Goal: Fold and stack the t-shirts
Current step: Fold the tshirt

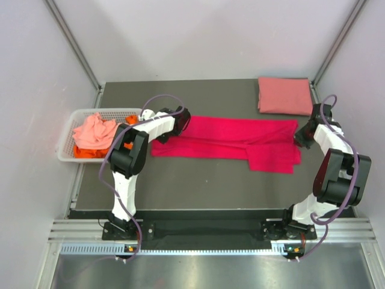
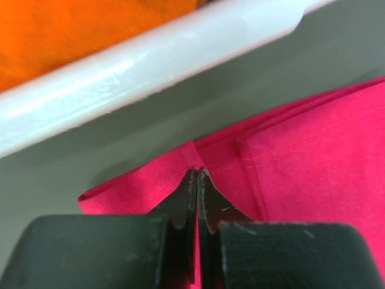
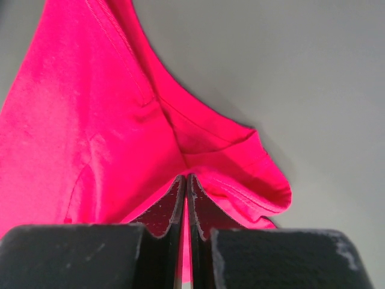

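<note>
The left gripper [image 2: 197,173] is pinched tight on a hem of the bright magenta-red cloth t-shirt [image 1: 228,142], which spreads away to the right gripper [image 3: 185,178], likewise clamped on a bunched edge. Beyond the left fingertips, the rim of the white plastic basket [image 2: 150,60] hides most of an orange cloth shirt [image 2: 72,30].

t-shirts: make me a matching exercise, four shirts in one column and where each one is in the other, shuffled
Things
1. magenta-red t-shirt
2. salmon pink t-shirt
3. pale coral t-shirt
4. orange t-shirt

Places
A. heaped on top in the white basket
B. folded at the far right of the table
C. low in the basket, mostly covered
D. stretched across the middle, pinched by the left tool and the right tool

Pairs: 1-D, 2-B, 3-A, 4-C
</note>
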`<state>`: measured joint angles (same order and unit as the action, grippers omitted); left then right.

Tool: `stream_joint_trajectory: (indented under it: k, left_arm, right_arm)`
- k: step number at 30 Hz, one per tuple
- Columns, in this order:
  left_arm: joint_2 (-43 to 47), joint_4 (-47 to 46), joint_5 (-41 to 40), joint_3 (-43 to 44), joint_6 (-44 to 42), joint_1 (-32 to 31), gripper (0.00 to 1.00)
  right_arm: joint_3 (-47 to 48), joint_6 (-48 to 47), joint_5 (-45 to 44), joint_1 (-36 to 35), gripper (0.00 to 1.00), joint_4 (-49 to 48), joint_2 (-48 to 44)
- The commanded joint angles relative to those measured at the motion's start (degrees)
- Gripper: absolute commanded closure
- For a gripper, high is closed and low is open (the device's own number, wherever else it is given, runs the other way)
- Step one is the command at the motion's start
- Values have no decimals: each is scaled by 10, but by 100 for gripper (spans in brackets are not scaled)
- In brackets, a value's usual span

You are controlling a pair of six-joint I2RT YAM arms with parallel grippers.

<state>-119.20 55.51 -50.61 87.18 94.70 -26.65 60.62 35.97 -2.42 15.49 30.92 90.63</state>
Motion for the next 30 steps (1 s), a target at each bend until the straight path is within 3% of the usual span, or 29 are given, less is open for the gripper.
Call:
stream_joint_trajectory:
  k: [1, 15, 17, 18, 21, 25, 30]
  left_arm:
    - [-11, 0, -20, 21, -17, 6, 100]
    - [-33, -4, -23, 36, -28, 6, 100]
    - [-34, -4, -20, 37, -28, 6, 100]
    - [-34, -5, -16, 37, -29, 6, 100]
    - [-29, -5, -13, 35, -30, 6, 100]
    - [-20, -14, -11, 27, -37, 6, 100]
    - [-3, -34, -10, 11, -45, 6, 100]
  right_arm:
    - [40, -9, -18, -4, 100, 12, 8]
    - [57, -5, -27, -5, 100, 33, 30]
    - [70, -3, -29, -5, 94, 41, 31]
    - [76, 0, -30, -5, 86, 62, 30]
    - [96, 1, -44, -5, 74, 106, 17]
    - [77, 2, -36, -5, 68, 144, -18]
    - [-31, 0, 16, -5, 65, 134, -77]
